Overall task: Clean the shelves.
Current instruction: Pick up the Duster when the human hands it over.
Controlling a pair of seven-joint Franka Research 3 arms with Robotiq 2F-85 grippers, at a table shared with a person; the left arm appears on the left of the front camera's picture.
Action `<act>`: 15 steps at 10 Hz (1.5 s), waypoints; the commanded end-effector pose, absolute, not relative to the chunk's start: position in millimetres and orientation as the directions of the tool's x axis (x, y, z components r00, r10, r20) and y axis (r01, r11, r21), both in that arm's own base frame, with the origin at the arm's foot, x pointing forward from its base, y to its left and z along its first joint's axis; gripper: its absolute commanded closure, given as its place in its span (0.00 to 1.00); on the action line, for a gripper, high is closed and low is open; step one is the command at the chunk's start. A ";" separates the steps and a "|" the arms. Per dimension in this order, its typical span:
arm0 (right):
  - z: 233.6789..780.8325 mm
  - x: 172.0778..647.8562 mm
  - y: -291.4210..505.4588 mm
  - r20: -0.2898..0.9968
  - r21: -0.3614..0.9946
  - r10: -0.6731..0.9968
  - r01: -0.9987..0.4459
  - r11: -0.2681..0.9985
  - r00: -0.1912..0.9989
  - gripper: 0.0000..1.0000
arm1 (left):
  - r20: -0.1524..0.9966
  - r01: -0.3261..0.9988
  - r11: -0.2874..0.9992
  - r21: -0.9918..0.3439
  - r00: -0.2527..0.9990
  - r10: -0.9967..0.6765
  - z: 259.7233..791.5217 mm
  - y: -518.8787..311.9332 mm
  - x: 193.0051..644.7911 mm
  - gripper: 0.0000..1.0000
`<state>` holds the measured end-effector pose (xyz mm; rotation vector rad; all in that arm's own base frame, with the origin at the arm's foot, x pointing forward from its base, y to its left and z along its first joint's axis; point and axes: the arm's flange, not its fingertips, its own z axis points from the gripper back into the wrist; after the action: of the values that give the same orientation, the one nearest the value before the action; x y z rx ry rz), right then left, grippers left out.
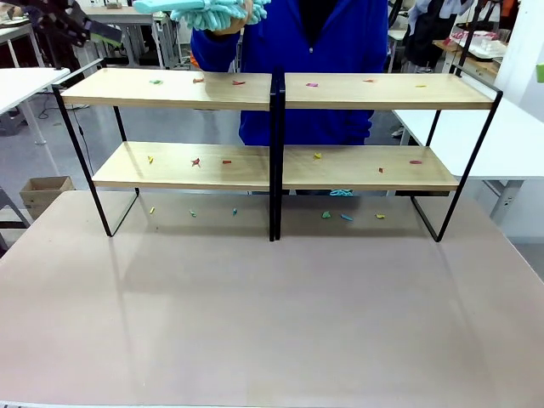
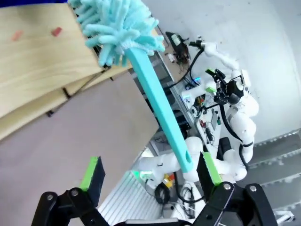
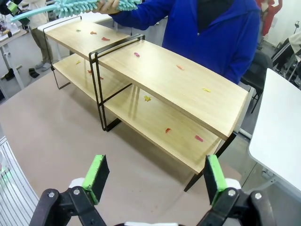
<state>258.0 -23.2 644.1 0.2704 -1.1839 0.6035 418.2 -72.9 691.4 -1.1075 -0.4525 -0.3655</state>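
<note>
The shelves stand across the far half of the table, two light-wood boards on each of two black frames side by side, with small coloured scraps strewn over both tiers. Behind them, a person in blue holds a teal fluffy duster by its head in one hand, its handle pointing toward my left gripper. In the left wrist view that gripper is open, and the handle's end lies between the fingers, close to one pad. My right gripper hangs open over the table, short of the shelves.
More scraps lie on the tabletop under the lower boards. White tables flank the scene at left and right. A cardboard box sits on the floor at left. The near table is bare.
</note>
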 end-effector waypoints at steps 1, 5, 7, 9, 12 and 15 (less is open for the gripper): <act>644.1 258.0 -23.5 0.923 -0.114 0.301 -0.574 0.811 0.242 0.00 | 0.429 0.393 0.379 -0.838 0.903 0.012 703.2 -87.3 451.4 0.00; 644.1 258.0 -23.5 0.923 -0.114 0.301 -0.574 0.811 0.242 0.00 | 0.297 0.266 0.316 -0.911 0.953 0.053 691.6 -110.1 489.1 0.00; 644.1 258.0 -23.5 0.923 -0.114 0.301 -0.574 0.811 0.242 0.00 | 0.291 0.258 0.306 -0.916 0.954 0.066 689.0 -113.1 491.4 0.00; 644.1 258.0 -23.5 0.923 -0.114 0.301 -0.574 0.811 0.242 0.00 | 0.306 0.272 0.327 -0.905 0.951 0.054 686.4 -118.1 488.5 0.58; 644.1 258.0 -23.5 0.923 -0.114 0.301 -0.574 0.811 0.242 0.00 | 0.298 0.270 0.315 -0.910 0.954 0.042 681.8 -125.2 490.6 1.00; 644.1 258.0 -23.5 0.923 -0.114 0.301 -0.574 0.811 0.242 0.00 | 0.292 0.267 0.305 -0.914 0.955 0.040 677.0 -130.0 491.8 1.00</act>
<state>258.1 -23.1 644.0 0.2705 -1.1834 0.6037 492.9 -129.3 676.8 -1.2327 -0.2743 -0.1671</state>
